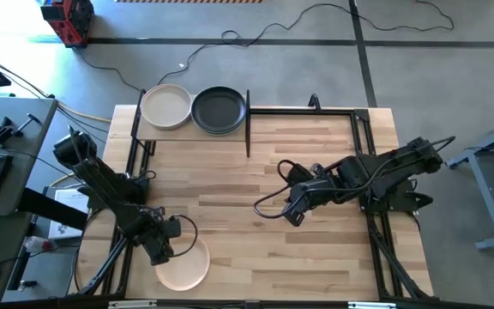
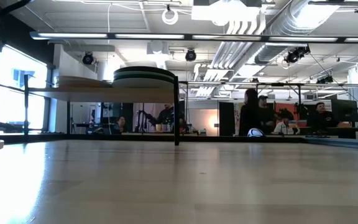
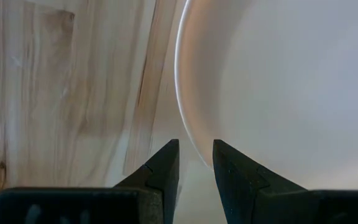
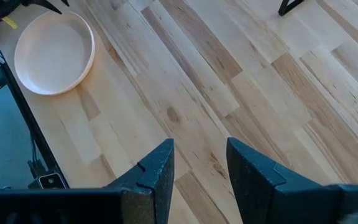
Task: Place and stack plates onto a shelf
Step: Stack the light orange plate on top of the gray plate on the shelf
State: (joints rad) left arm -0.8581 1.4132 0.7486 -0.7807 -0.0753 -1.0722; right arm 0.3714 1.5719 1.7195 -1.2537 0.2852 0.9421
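The left gripper (image 3: 196, 163) hangs low at the near left corner of the table (image 1: 264, 172), its fingers parted with a narrow gap and nothing between them. The rim of a peach-pink plate (image 3: 278, 87) lies just ahead of its fingertips, one finger over the rim edge, the other over bare wood; whether they touch the plate cannot be told. In the high view that plate (image 1: 187, 268) sits flat on the tabletop, partly under the gripper (image 1: 163, 251).

The right gripper (image 4: 201, 163) hovers above the middle of the table, released and empty, bare planks beneath it and the peach-pink plate (image 4: 53, 51) well off ahead of it.

Farthest from both, at the table's back edge, stands the shelf (image 1: 194, 130). On it rest a beige plate (image 1: 165, 106) and, beside it, a stack topped by a black plate (image 1: 219, 110).
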